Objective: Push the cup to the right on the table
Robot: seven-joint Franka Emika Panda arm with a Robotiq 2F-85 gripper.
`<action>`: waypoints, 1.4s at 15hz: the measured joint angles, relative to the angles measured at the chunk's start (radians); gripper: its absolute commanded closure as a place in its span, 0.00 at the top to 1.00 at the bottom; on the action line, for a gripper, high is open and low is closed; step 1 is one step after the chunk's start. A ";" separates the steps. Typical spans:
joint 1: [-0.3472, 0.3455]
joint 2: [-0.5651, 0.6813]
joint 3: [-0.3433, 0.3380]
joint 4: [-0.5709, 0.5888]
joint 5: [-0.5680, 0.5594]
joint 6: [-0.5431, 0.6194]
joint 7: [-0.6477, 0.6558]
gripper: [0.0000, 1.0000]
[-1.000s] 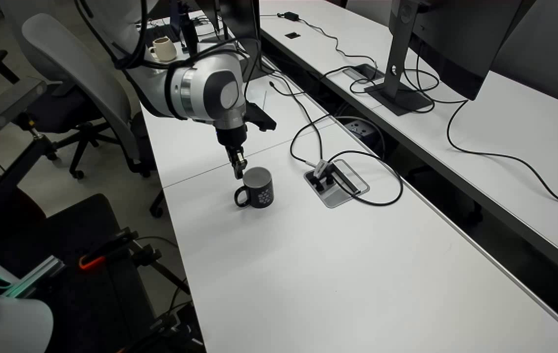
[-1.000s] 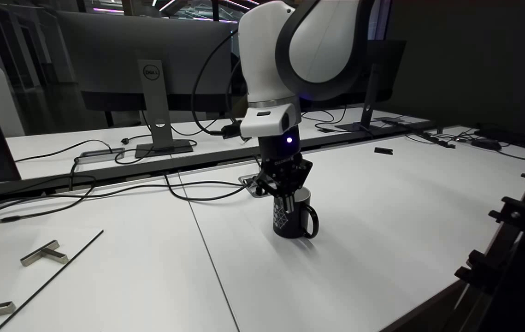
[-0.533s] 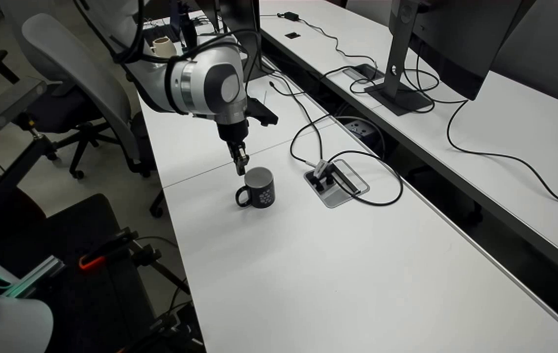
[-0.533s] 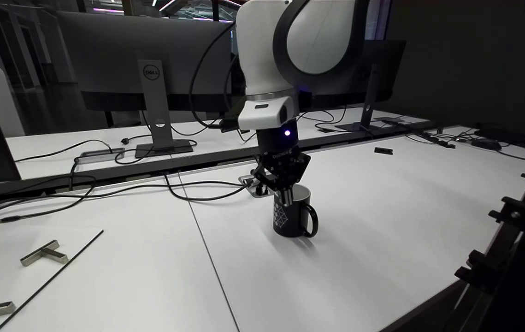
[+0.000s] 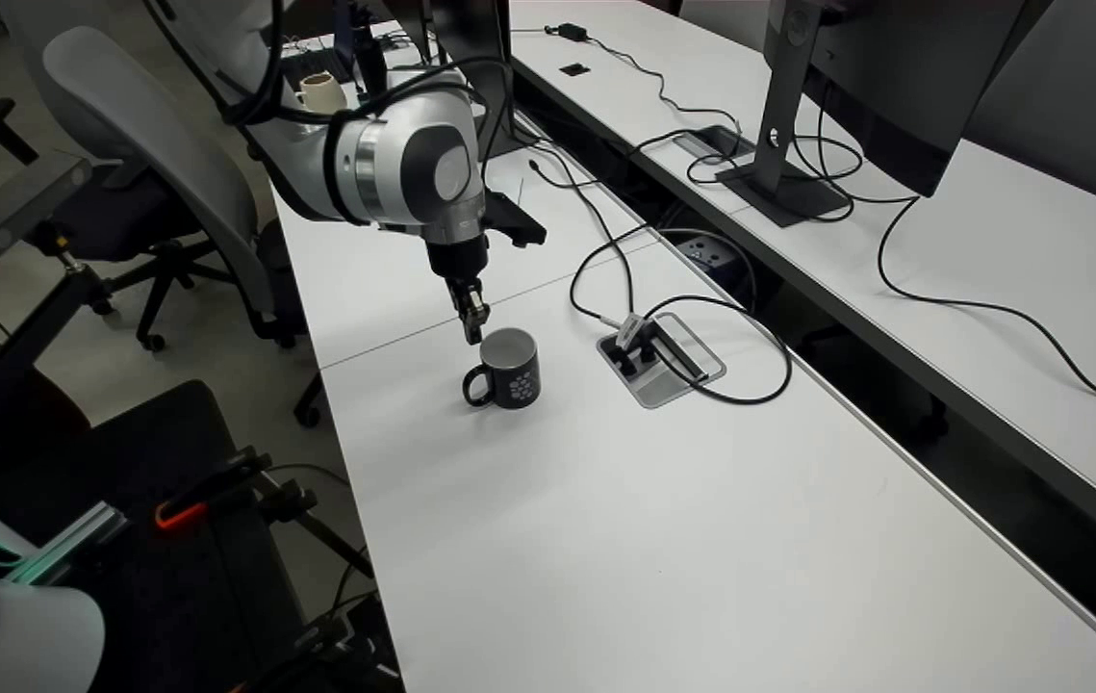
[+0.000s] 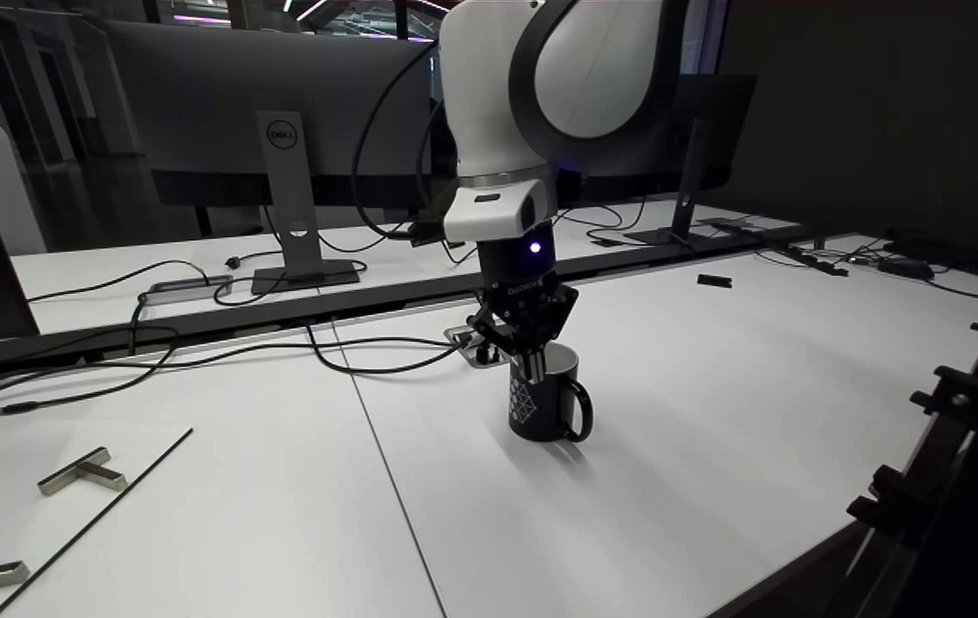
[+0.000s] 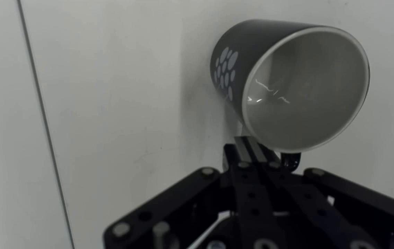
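The cup point(image 5: 512, 377), a dark grey mug with a light inside and a loop handle, stands upright on the white table point(image 5: 653, 549). It also shows in an exterior view point(image 6: 544, 414) and from above in the wrist view point(image 7: 297, 86), with a spotted print on its side. My gripper point(image 7: 248, 140) is shut with its two fingers together and nothing between them. In the wrist view the fingertips overlap the cup's rim edge near the handle. In both exterior views the gripper point(image 5: 473, 337) point(image 6: 531, 378) is beside the cup at about rim height. I cannot tell whether they touch.
A grey cable box point(image 5: 649, 390) with black cables is set in the table near the cup. Metal bars point(image 6: 83, 470) lie on the table further off. A small black object point(image 6: 714, 281) lies towards the back. A neighbouring desk holds monitors point(image 5: 894, 87).
Since one second ago my gripper has risen slightly and the cup has shifted a very small amount, rightward in an exterior view. Over the last half second nothing has visibly moved.
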 measured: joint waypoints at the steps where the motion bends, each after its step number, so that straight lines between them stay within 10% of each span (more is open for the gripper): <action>1: 0.000 0.000 0.000 0.001 -0.003 0.000 0.000 0.00; 21: -0.062 0.035 0.054 0.012 -0.011 0.087 -0.160 0.00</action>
